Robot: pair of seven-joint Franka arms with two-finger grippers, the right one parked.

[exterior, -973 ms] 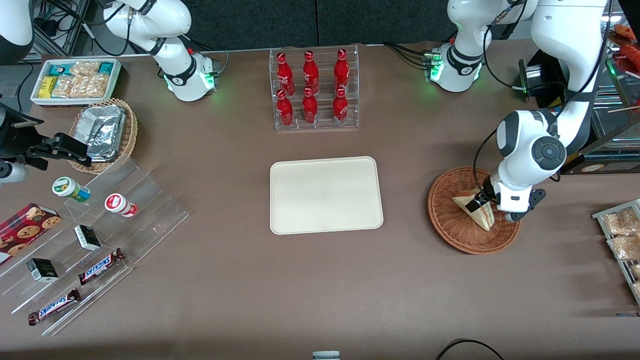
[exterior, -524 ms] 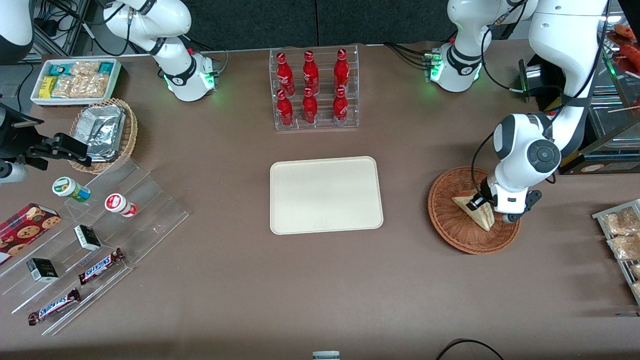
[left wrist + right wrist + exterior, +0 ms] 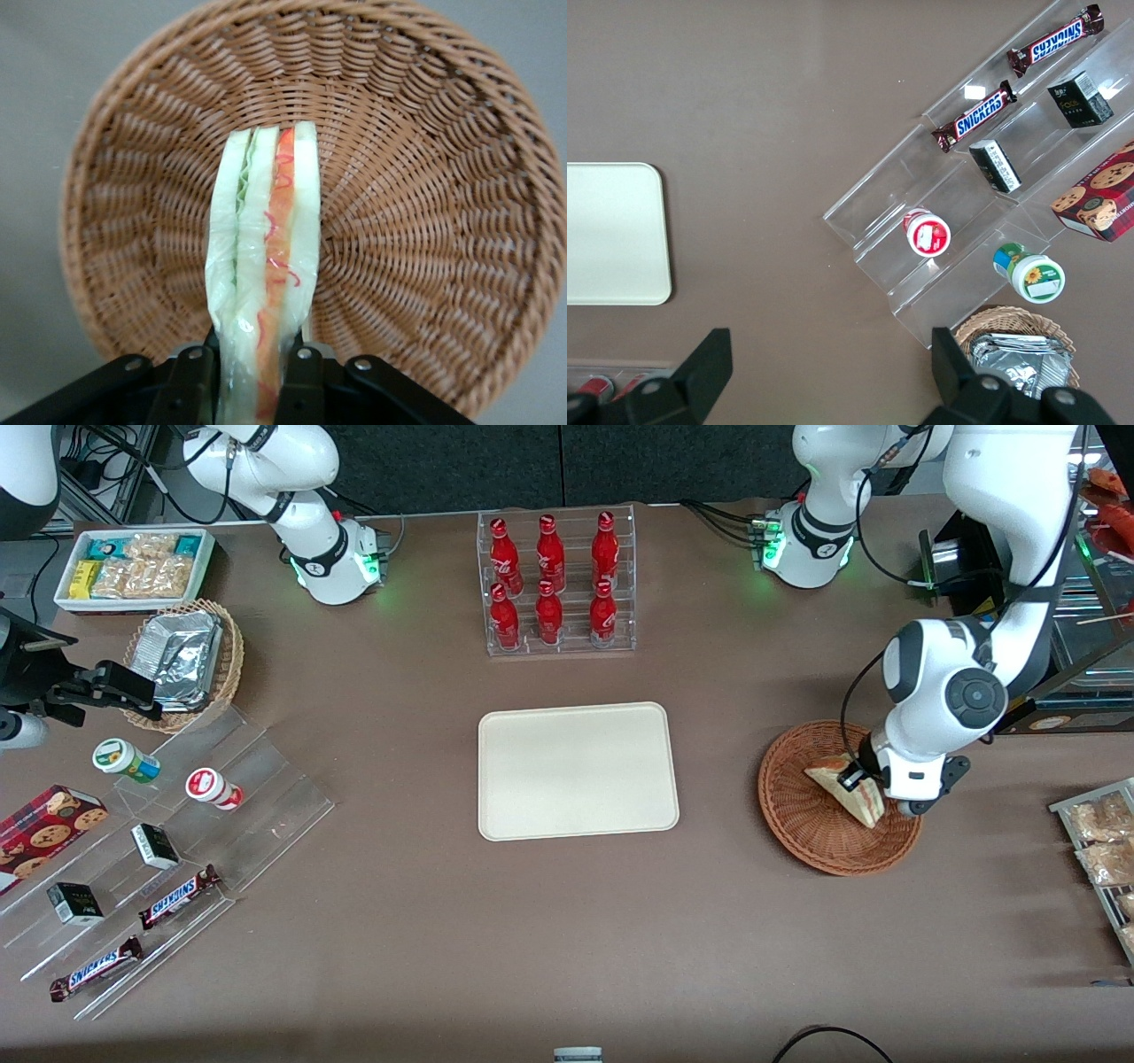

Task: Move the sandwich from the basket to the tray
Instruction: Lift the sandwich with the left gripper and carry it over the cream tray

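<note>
The sandwich (image 3: 846, 791), a white bread wedge with orange and green layers, is held over the reddish-brown wicker basket (image 3: 797, 815) toward the working arm's end of the table. My left gripper (image 3: 858, 779) is shut on it. In the left wrist view the fingers (image 3: 301, 381) pinch both bread faces of the sandwich (image 3: 266, 266), and the basket (image 3: 416, 204) lies under it. The cream tray (image 3: 576, 771) lies bare at the table's middle, and its corner shows in the right wrist view (image 3: 611, 235).
A clear rack of red bottles (image 3: 554, 584) stands farther from the front camera than the tray. A tan basket of foil packets (image 3: 186, 660), a white snack bin (image 3: 133, 567) and a clear stepped display (image 3: 177, 850) lie toward the parked arm's end. A rack of snack bags (image 3: 1103, 850) sits beside the basket.
The gripper has closed on the sandwich. The sandwich still sits in about the same place over the basket.
</note>
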